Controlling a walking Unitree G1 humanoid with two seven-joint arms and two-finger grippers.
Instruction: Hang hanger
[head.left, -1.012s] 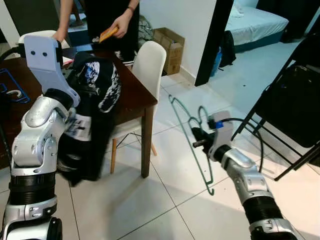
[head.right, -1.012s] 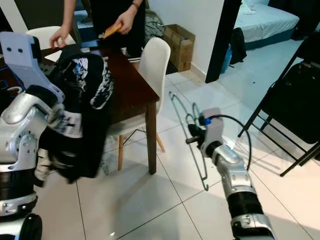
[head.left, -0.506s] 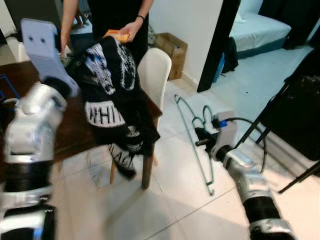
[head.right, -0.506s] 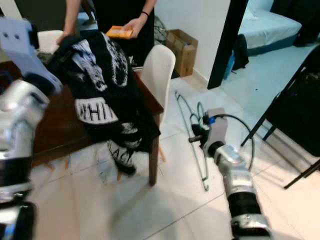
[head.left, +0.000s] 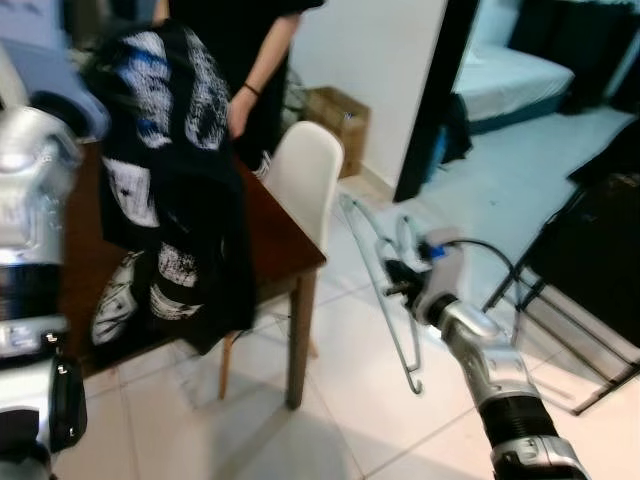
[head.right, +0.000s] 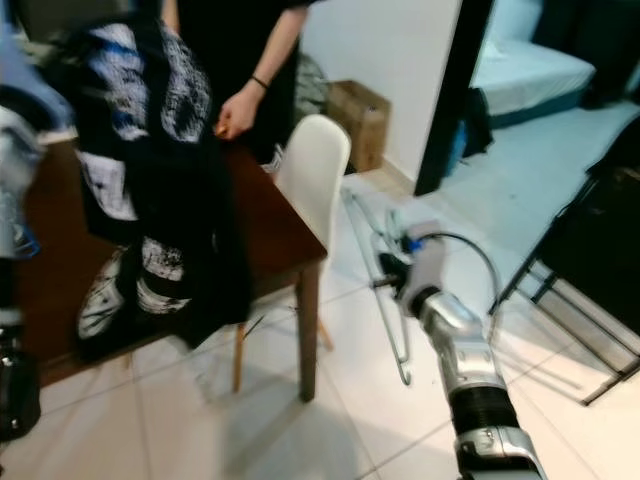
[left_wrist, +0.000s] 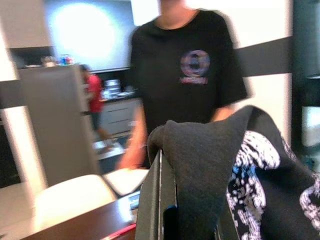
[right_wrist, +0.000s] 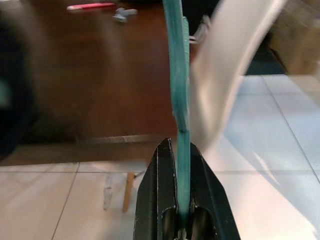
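Right wrist view shows right gripper (right_wrist: 181, 196) pinching green hanger (right_wrist: 176, 85); left gripper (left_wrist: 176, 200) clamps black shirt (left_wrist: 235, 175).

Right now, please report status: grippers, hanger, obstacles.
Right gripper shut on green hanger, held out over floor. Left gripper holds black printed garment raised. Table, white chair, person ahead.

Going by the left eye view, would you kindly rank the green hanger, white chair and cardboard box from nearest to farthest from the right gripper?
1. Green hanger, clamped in the right gripper.
2. White chair, to the gripper's left, at the table.
3. Cardboard box, farther back by the wall.
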